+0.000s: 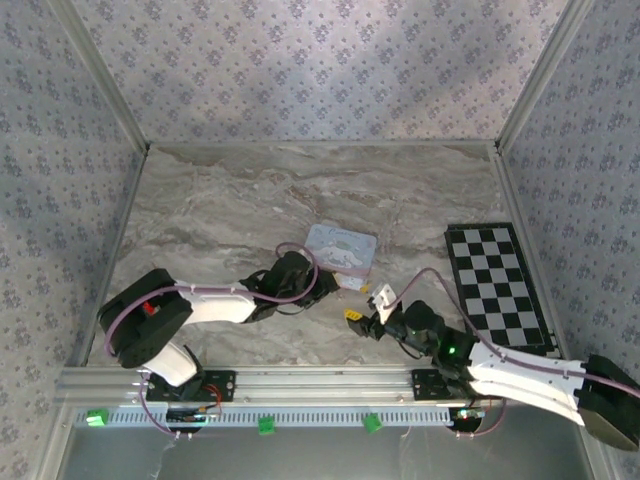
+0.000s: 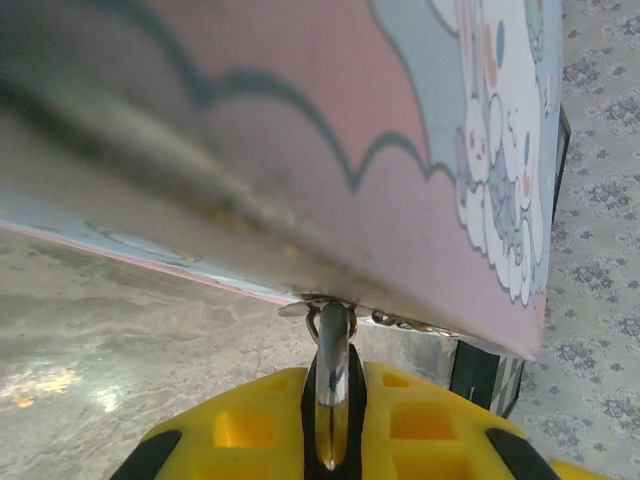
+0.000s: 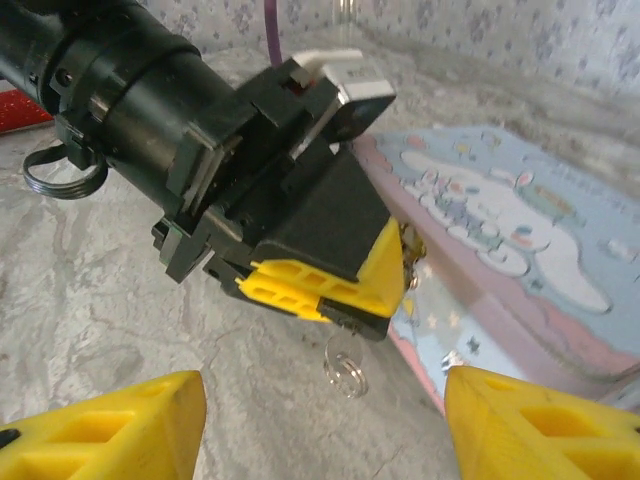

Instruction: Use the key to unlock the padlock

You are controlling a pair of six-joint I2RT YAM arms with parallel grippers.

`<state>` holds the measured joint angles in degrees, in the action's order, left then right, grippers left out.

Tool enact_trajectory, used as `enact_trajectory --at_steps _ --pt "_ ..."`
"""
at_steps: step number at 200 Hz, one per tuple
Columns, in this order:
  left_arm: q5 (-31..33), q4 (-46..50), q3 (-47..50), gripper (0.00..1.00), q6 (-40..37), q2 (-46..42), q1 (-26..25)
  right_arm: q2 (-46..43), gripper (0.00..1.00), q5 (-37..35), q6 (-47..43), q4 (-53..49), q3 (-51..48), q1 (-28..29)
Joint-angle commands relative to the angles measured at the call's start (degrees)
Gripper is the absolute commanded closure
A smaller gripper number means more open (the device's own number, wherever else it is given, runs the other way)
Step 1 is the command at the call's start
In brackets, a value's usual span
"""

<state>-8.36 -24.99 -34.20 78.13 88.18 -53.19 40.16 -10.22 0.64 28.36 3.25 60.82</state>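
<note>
My left gripper (image 2: 333,440) is shut on a small padlock (image 2: 334,360), its yellow fingers (image 3: 320,290) pressed together. The padlock's silver shackle hooks through a small metal latch at the lower edge of a pastel cartoon tin box (image 2: 420,180). In the right wrist view the latch (image 3: 409,258) shows as a small brass piece on the box's side (image 3: 500,300), and the key's wire ring (image 3: 345,372) dangles below the left fingers. My right gripper (image 3: 322,435) stands open just in front of the left one, with nothing between its fingers. From above, the left gripper (image 1: 345,286) is just beside the box (image 1: 341,247).
A black-and-white checkerboard mat (image 1: 497,285) lies at the right of the marble table (image 1: 220,210). Patterned walls close in the back and sides. The right gripper (image 1: 362,318) sits close to the left arm's tip near the front rail.
</note>
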Motion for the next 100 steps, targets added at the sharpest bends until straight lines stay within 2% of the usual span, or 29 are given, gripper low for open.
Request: enact_trajectory --at_steps 1,33,100 --pt "0.1 0.6 -1.9 1.00 -1.3 -3.1 0.7 2.8 0.38 -8.2 -6.5 4.8 1.3 2.7" --pt "0.3 1.0 -1.3 1.00 -1.1 -4.7 0.7 9.7 0.41 -10.6 -9.0 7.6 2.6 6.1" --pt "-0.4 0.5 0.3 1.00 0.4 -7.1 0.5 20.1 0.51 -14.0 -10.3 15.4 4.7 8.1"
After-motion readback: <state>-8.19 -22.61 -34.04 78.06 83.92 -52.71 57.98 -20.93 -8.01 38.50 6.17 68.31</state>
